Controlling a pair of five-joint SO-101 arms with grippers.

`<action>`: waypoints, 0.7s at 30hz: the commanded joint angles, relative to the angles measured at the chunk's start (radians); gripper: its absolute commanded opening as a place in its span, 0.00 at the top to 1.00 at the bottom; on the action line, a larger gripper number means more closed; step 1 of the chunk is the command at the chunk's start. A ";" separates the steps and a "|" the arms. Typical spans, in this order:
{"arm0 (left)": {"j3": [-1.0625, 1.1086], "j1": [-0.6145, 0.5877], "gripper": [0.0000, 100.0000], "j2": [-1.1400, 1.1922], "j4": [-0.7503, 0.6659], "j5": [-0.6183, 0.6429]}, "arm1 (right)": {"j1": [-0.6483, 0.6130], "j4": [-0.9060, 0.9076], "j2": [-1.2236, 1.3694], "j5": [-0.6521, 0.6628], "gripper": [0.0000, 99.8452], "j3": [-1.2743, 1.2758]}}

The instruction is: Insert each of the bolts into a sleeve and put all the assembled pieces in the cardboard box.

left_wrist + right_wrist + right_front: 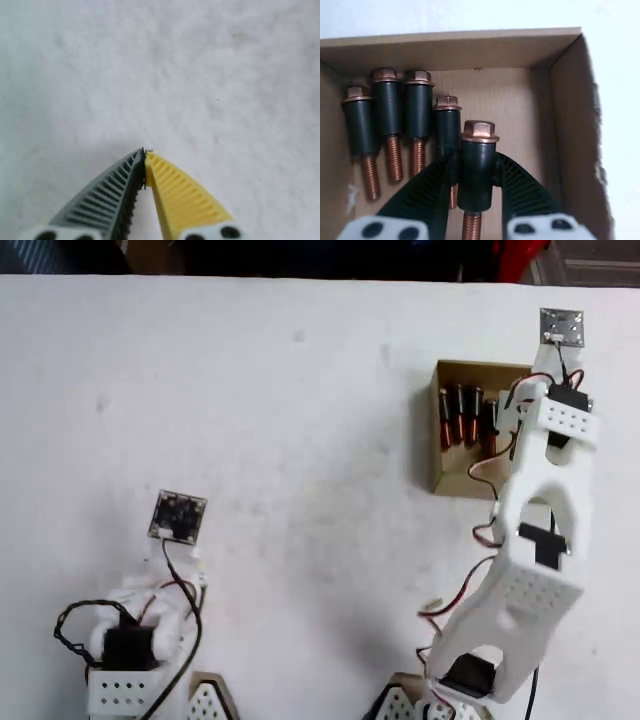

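Over the cardboard box [450, 50]: right pincer [476, 167] clamped on one sleeved bolt [477, 175]; left pincer [145, 159] closed tip to tip.
Held piece's black sleeve sat between both black fingers [520, 190], copper head just past their tips; its threaded end was cut off at the frame edge, so contact with the box floor could not be judged. Four other sleeved bolts [387, 107] lay side by side on the box floor; the nearest one's lower threads were hidden behind a finger. In the high view the right arm [545, 500] covered the box's right side. Left pincer's grey and yellow fingers met over the white bench [200, 75].
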 commanded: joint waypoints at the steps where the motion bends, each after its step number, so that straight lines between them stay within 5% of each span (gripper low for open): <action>1: -0.003 0.005 0.98 -0.010 0.008 -0.012 | 0.004 -0.024 0.036 0.014 0.98 -0.121; 10: -0.003 0.005 0.98 -0.010 0.008 -0.012 | -0.001 -0.024 0.176 0.014 0.98 -0.256; 17: -0.003 0.005 0.98 -0.010 0.008 -0.012 | -0.018 -0.024 0.189 0.015 0.81 -0.256; 21: -0.003 0.005 0.98 -0.010 0.008 -0.012 | -0.027 -0.024 0.185 0.015 0.80 -0.256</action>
